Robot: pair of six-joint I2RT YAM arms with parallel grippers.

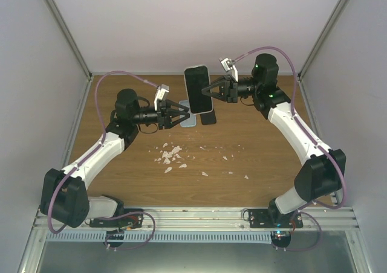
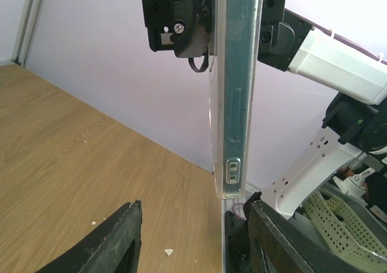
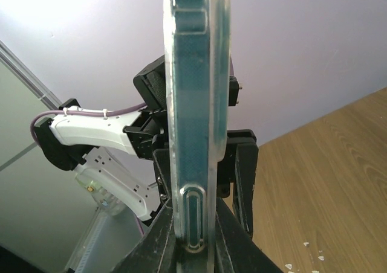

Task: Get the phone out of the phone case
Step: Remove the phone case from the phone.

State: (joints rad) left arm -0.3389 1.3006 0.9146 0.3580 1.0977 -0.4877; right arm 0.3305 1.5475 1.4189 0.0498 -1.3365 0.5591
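We have the black-screened smartphone point(image 1: 198, 89), fully seated in its clear flexible plastic case point(image 2: 234, 104), held upright in the air over the middle of the far edge of the brown wooden surface point(image 1: 254, 176), resting on nothing. The right gripper point(image 1: 211, 92) is clamped on it. In the right wrist view one finger presses each broad face, so the phone shows edge-on to both wrist cameras. We judge it is held this way to get it off the surface and leave the opposite long edge and the corners free for the second arm. The left gripper point(image 1: 183, 113) is spread wide and carries nothing. In the left wrist view its two black fingers point(image 2: 124, 240) flank the space just under the phone's lower end, apart from the case, with no contact visible. We read that as lining up to catch a case corner or lip and peel it off while the right gripper anchors the phone. The case lip wraps the whole visible edge, so extraction has not begun. The next move needs the left fingers on the case only; if they span the phone too, both will move together. Risks: the clear case looks slick and bendy and could slip, and the right pinch squeezes case and phone together, which may stop the case from sliding off. Small white scraps point(image 1: 171, 156) lie near the middle of the surface, well apart from the phone and not involved.
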